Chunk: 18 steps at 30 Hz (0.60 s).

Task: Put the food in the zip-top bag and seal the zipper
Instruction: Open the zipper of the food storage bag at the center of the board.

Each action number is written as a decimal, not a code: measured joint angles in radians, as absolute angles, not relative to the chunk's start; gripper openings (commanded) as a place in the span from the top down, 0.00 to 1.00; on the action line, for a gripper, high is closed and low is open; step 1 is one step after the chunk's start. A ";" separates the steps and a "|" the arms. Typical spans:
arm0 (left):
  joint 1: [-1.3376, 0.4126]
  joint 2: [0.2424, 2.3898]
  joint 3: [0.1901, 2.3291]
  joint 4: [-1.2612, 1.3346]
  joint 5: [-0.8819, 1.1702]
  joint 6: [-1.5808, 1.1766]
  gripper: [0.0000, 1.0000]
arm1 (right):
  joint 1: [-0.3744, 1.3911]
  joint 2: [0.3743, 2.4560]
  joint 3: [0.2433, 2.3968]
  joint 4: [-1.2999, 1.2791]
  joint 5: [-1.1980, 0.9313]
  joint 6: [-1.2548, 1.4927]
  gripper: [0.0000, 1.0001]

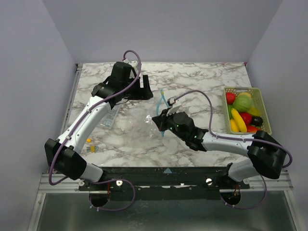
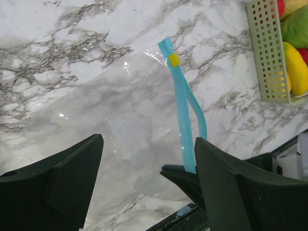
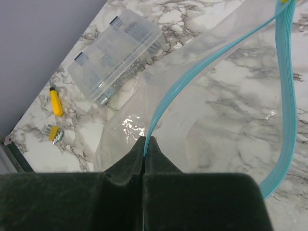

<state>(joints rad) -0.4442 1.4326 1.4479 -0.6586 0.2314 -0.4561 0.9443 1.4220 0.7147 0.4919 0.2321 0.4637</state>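
Marble-veined surface (image 1: pixel 207 79) carries a clear zip-top bag (image 2: pixel 115 115) near its middle, held up by its mouth edge, between the two arms, with its mouth turned toward the right-hand side. The teal-blue zipper (image 2: pixel 180 101) runs along that mouth edge. The right wrist view shows its two lips parted: one strip rises straight from the fingers, the other bows away to the right. The right pincer (image 3: pixel 145 140) is pressed together partway along one teal lip, pinching the strip between its black fingertips (image 3: pixel 134 159); the left wrist view catches the same grip from the left side. A small yellow slider (image 2: pixel 173 60) sits on the zipper close to its far end.

The left pincer (image 2: pixel 149 139), reaching in from the left side of the surface, is spread wide with nothing between its fingers (image 2: pixel 72 178). It is poised over the clear plastic, not touching the film.

The food (image 1: pixel 243 105), glossy toy pieces in red, green and yellow, lies piled in a yellow-green mesh basket (image 1: pixel 242 89) at the right edge of the surface, well apart from the bag.

A flat clear plastic case with small hardware inside rests to the left of the bag, partly under the left arm in the overhead view. Two small yellow pieces (image 3: pixel 57 102) lie beyond it, near the surface's near-left edge.
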 measured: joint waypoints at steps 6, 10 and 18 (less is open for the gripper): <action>-0.478 1.433 1.448 -0.691 0.150 -0.417 0.28 | 1.052 1.449 0.714 0.556 0.347 0.419 0.99; -0.504 1.442 1.449 -0.693 0.130 -0.401 0.24 | 1.069 1.449 0.714 0.596 0.376 0.393 0.99; -0.595 1.507 1.465 -0.716 0.060 -0.354 0.25 | 1.077 1.458 0.714 0.635 0.381 0.363 0.99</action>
<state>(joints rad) -0.5949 1.5074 1.4647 -0.7158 0.0601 -0.3538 1.0767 1.4578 0.7136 0.6353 0.3809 0.3626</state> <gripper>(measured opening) 0.787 0.008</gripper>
